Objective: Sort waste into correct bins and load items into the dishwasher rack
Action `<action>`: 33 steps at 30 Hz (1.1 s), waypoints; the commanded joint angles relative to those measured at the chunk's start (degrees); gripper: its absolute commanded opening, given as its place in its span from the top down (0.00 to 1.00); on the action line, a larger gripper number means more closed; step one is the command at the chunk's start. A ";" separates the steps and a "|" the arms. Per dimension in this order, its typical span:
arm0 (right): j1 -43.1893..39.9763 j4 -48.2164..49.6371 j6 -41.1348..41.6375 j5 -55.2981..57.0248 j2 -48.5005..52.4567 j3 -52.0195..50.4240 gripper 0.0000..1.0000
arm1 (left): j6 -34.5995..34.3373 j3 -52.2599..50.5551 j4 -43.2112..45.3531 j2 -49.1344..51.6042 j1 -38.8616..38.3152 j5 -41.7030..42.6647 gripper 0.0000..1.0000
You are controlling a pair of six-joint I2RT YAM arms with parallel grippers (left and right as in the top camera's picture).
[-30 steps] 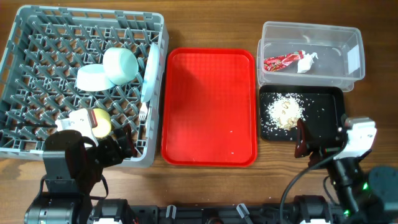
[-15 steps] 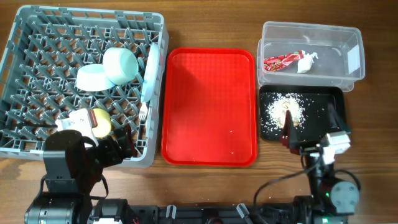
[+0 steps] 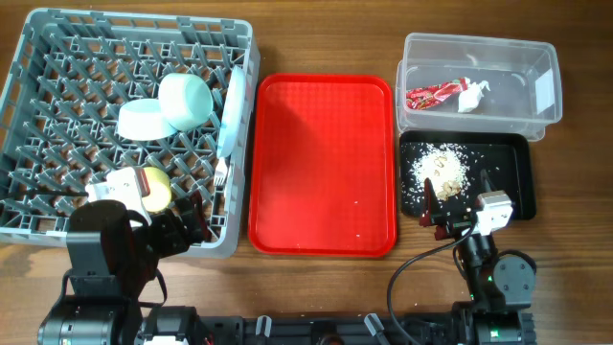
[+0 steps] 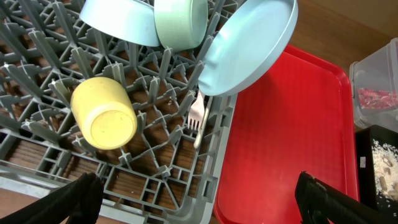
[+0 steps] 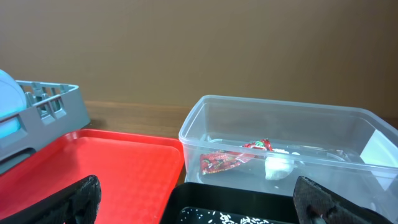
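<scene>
Soft, even light fills the overhead view, leaving only faint shadows among the pegs of the dishwasher rack [image 3: 96, 67]. The red serving tray [image 3: 323, 163] carries a mild sheen. Both wrist views are sharp mid-frame (their dark fingertips [image 4: 79, 199] blur at the lower corners), and the right one looks dimmer.

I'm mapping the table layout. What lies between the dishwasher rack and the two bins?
The red serving tray lies between the rack and the clear tub and black tray; the overhead view shows it.
</scene>
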 commanded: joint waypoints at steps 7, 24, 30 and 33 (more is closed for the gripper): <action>0.22 0.20 0.46 -0.74 -0.68 -0.07 0.00 | 0.33 -0.24 0.13 -0.09 -0.31 -0.94 0.00; 0.22 0.20 0.46 -0.72 -0.68 -0.07 0.00 | 0.07 -15.85 15.26 -11.17 0.96 -1.25 0.00; 0.22 0.20 0.48 -0.74 -0.68 -0.07 0.00 | 0.07 -41.18 44.09 -27.41 1.40 3.61 0.00; 0.22 0.20 0.46 -0.74 -0.68 -0.07 0.00 | 0.15 -48.37 56.28 -33.24 1.51 2.51 0.00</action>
